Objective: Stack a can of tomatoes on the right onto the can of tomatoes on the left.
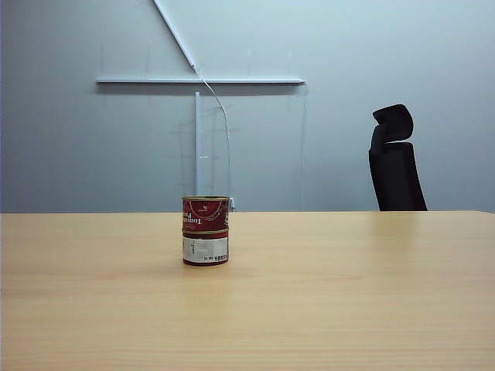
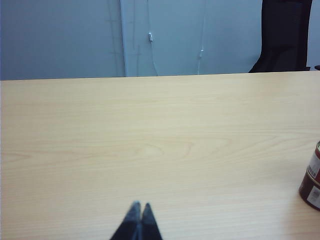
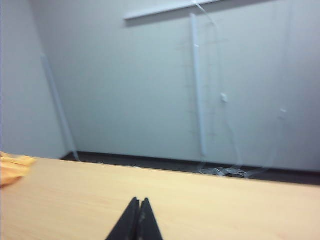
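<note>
1. Red-labelled upper tomato can [image 1: 206,214] sits squarely on the lower tomato can [image 1: 206,249], rims lined up, no lean you can see in the exterior view.
2. The stack stands on the light wooden table [image 1: 348,294], left of centre, well back from the near edge. Nothing else on the tabletop in that view.
3. Your left gripper [image 2: 137,213] shows only in its wrist view: two dark fingertips pressed together, jaws closed, holding nothing. It hangs over bare table, and the stack is well off to one side, cut by the frame edge [image 2: 313,177].
4. Your right gripper [image 3: 138,209] is the same story: tips meeting, closed and empty, pointed across the table at the grey wall [image 3: 125,90]. That picture is slightly blurred; no can in it.
5. Neither arm appears in the exterior view, so both are clear of the stack.
6. An orange thing [image 3: 12,167] at the table edge in the right wrist view; can't tell what it is.
7. A black office chair [image 1: 396,162] behind the table, irrelevant.
8. Judgement: the stacking looks done. One can on the other, released, stable. Nothing left but parking the arms, as far as these pictures show.
</note>
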### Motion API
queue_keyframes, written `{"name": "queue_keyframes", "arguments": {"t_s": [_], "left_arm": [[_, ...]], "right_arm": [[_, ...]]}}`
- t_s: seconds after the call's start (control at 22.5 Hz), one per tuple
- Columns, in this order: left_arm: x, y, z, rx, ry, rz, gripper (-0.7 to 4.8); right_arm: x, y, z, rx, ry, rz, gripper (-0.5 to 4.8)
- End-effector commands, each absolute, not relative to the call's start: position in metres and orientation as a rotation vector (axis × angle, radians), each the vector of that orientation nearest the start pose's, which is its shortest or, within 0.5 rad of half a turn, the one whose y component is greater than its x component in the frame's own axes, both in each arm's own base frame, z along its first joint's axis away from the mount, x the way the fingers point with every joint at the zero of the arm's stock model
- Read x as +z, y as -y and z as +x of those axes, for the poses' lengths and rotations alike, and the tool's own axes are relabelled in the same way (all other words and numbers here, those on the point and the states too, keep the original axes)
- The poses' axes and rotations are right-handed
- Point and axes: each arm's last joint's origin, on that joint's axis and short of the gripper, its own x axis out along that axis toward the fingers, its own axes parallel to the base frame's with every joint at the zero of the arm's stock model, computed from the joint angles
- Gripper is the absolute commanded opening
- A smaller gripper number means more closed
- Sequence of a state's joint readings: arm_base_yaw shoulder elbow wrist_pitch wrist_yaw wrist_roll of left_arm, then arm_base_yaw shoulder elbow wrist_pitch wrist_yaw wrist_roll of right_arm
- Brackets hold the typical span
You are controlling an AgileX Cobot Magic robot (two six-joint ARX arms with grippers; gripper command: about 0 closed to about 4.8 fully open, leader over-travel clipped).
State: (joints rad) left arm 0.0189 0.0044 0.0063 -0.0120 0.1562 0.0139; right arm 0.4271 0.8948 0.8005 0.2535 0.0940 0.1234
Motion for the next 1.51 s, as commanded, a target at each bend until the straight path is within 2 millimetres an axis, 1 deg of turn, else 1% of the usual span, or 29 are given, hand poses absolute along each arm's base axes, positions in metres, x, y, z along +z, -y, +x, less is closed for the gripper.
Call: {"name": "queue_keyframes", "arguments": {"t_s": [0.04,0.27,0.58,0.71,0.84,1.02,1.11,1.51], "left_arm": [[0.166,0.003,0.097,-0.142,0.003,0.019,-0.02],[0.166,0.003,0.097,-0.141,-0.001,0.018,-0.02],[0.165,0.003,0.097,-0.141,-0.006,0.018,-0.02],[0.164,0.003,0.097,-0.134,-0.015,0.017,-0.02],[0.164,0.001,0.097,-0.067,-0.017,0.018,-0.02],[0.164,0.001,0.097,-0.067,-0.018,0.018,-0.02],[0.163,0.001,0.097,-0.067,-0.024,0.017,-0.02],[0.163,0.001,0.097,-0.067,-0.025,0.017,-0.02]], "right_arm": [[0.358,-0.076,0.176,0.316,0.119,0.16,-0.06],[0.36,-0.07,0.166,0.288,0.104,0.156,-0.06],[0.36,-0.067,0.16,0.26,0.101,0.113,-0.06],[0.36,-0.066,0.16,0.259,0.091,0.11,-0.06],[0.361,-0.066,0.158,0.259,0.096,0.112,-0.06],[0.362,-0.064,0.156,0.258,0.104,0.112,-0.06],[0.362,-0.063,0.154,0.227,0.098,0.112,-0.06],[0.356,-0.061,0.153,0.191,0.034,0.092,-0.05]]}}
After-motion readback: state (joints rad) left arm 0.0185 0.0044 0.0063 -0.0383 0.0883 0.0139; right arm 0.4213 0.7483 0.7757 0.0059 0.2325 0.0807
